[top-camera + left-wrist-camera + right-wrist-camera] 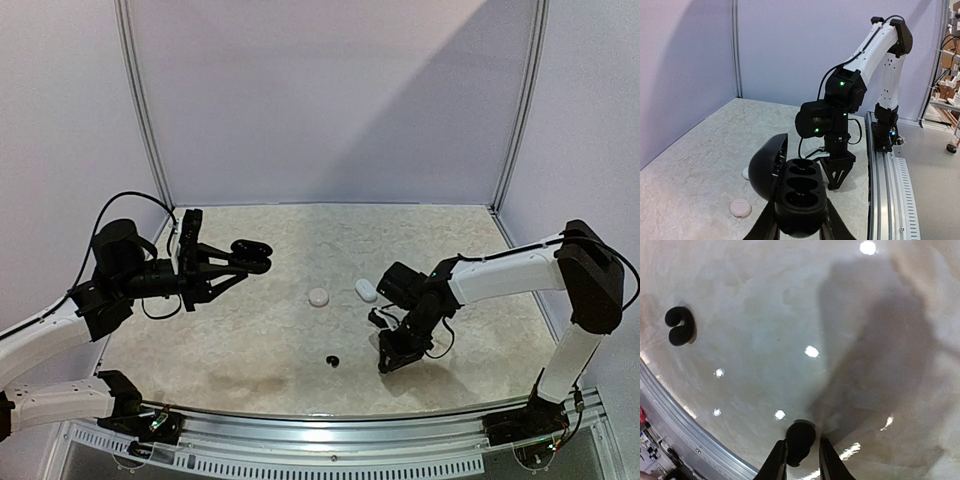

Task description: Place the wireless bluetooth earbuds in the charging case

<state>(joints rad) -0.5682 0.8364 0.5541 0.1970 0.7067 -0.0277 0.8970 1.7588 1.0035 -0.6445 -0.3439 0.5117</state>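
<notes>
- Top view: the left gripper (228,262) hangs above the beige speckled table (250,340), clamped on the black oval plastic charging case (250,255). The case is held out level with its lid open, probably so the other arm can reach it.
- The right gripper (390,358) points straight down at the table near the front edge, a stance suited to picking up something tiny. A loose black curved plastic earbud (331,360) lies just to its left.
- A round white pebble-like case (318,297) and an oval white pebble-like case (366,290) sit mid-table, both closed and apart from both arms.
- Left wrist view: the left fingers (765,225) pinch the charging case (800,200) from below on both sides. Its lid is tipped back to the left. The dark hollows face up, and I see no earbud in them.
- Right wrist view: a second black earbud (800,439), glossy and bean-shaped, sits between the right fingers (777,460). The jaws are drawn in narrow around it. The left pad seems to touch, but I cannot tell whether the grip has closed.
- The loose earbud (680,326), curled like a comma, lies well apart on the table.
</notes>
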